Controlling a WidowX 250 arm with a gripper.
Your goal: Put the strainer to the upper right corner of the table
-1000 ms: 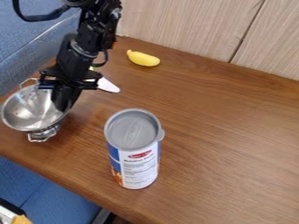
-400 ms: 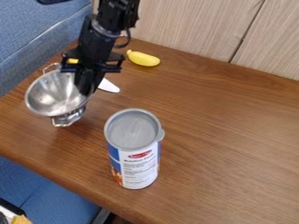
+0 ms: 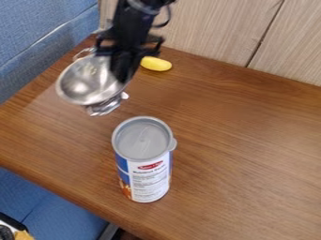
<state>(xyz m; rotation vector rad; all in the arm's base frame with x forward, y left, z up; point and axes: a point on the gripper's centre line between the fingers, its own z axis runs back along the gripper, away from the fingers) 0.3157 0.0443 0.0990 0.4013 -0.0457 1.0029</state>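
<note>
The gripper (image 3: 122, 72) pinches the strainer (image 3: 85, 83) by its right rim, mouth tilted leftward, long axis slanting upper left to lower right.

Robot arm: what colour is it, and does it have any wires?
The arm looks black, and a dark cable loops out beside it in a curve. The tool is black too, with parts sticking out on both sides.

From here, that round silver metal strainer (image 3: 81, 83) looks glossy, the broad brown wooden table (image 3: 232, 136) smooth, the flat blue cloth panel (image 3: 37, 33) matt.
</note>
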